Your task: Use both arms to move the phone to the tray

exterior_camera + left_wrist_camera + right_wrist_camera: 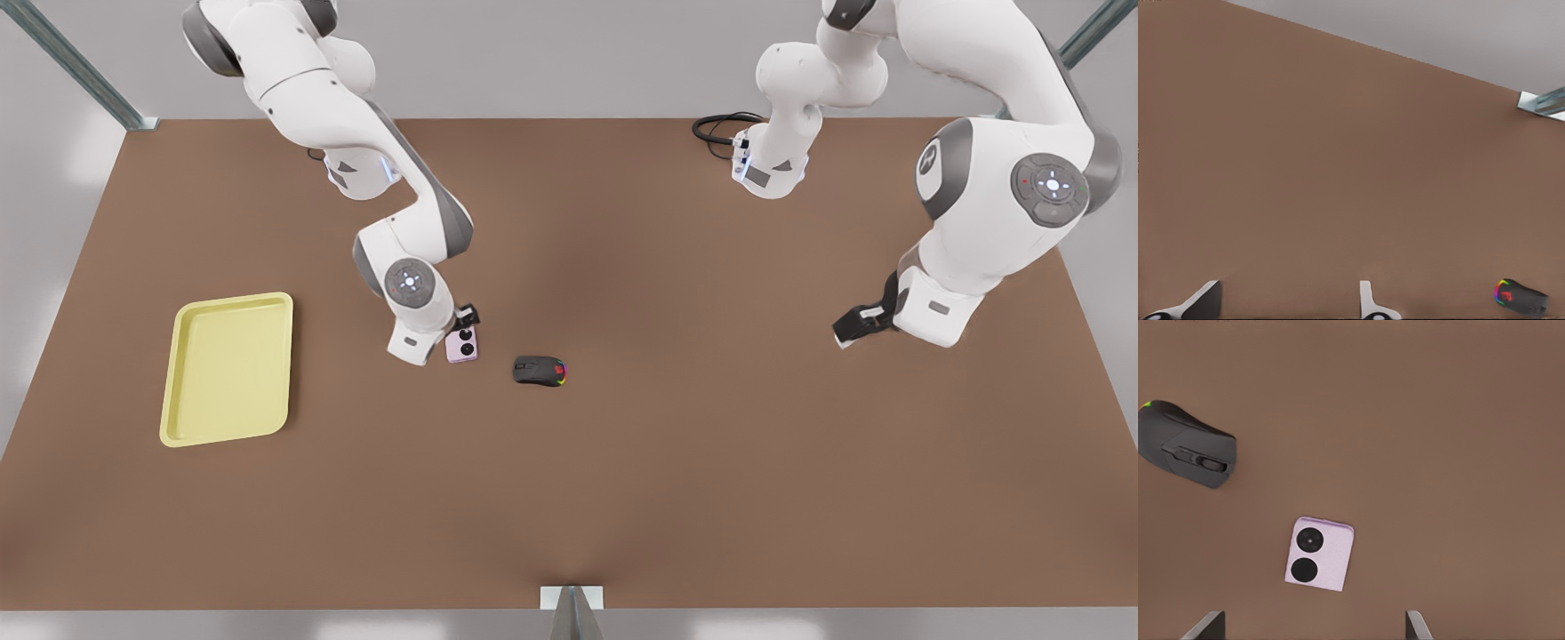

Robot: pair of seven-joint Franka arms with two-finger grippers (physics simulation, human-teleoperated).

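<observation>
Your right gripper (466,318) hangs just above the phone (462,344), fingers (1205,628) spread apart and not gripping it. The phone lies flat on the tabletop (676,444), between the tray (228,369) at the front view's left and the black mouse (539,371). Your left gripper (846,332) waits well off at the front view's right, fingers (1373,303) apart.

Matt brown table (676,444); smooth pale tray (227,369); matt black mouse (539,370).
</observation>
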